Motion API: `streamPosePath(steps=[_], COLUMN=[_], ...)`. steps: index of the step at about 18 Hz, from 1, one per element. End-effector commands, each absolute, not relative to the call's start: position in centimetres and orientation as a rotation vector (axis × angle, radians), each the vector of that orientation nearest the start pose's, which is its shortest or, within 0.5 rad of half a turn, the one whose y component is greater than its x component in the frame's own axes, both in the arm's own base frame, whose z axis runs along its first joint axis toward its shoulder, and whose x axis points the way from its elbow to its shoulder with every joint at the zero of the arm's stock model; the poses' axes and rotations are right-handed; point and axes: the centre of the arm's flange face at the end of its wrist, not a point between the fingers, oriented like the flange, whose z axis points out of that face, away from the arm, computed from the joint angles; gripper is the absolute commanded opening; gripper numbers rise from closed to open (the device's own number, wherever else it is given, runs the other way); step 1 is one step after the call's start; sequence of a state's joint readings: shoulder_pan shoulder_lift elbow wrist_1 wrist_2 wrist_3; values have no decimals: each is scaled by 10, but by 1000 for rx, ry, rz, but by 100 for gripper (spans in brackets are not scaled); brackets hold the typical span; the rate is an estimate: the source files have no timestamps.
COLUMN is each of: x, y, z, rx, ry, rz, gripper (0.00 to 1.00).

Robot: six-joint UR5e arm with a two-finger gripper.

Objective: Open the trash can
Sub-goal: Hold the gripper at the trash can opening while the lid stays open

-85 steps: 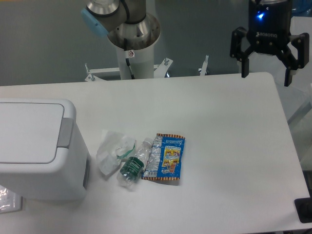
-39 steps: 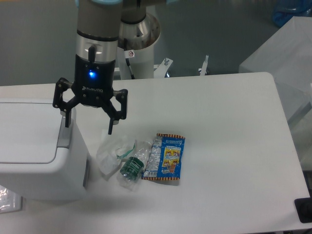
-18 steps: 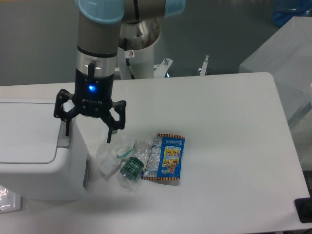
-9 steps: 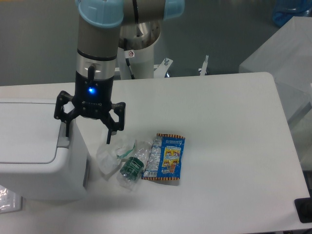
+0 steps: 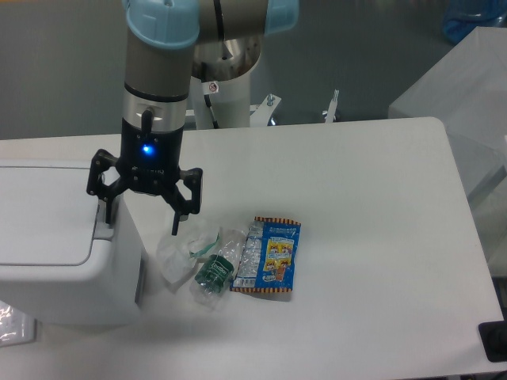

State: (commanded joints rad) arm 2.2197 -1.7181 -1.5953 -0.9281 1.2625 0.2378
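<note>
Now the wide-open, empty claw has sunk slightly, one finger nearing the big white boxy plastic trash can's grey push-button strip.

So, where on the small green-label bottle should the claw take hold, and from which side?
Grip the bottle across its middle, coming from straight above. It lies flat on the table, squeezed between the crumpled plastic and the snack packet, so clearance looks tight.

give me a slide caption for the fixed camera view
UR5e gripper, jaws open, poised at the right edge of the closed white trash can, with a crumpled bag, bottle and snack wrapper beside it.
</note>
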Motion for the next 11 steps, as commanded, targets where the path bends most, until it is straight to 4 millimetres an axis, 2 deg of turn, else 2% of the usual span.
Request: streamPosePath(steps=[6,7,11], x=[-221,-222,-233], y=[562,563,570], z=[479,486,539], rx=[-2548,-2538,-2447], ry=[-432,-426,-385], rz=[-94,-86,-10], gripper=[100,100,100])
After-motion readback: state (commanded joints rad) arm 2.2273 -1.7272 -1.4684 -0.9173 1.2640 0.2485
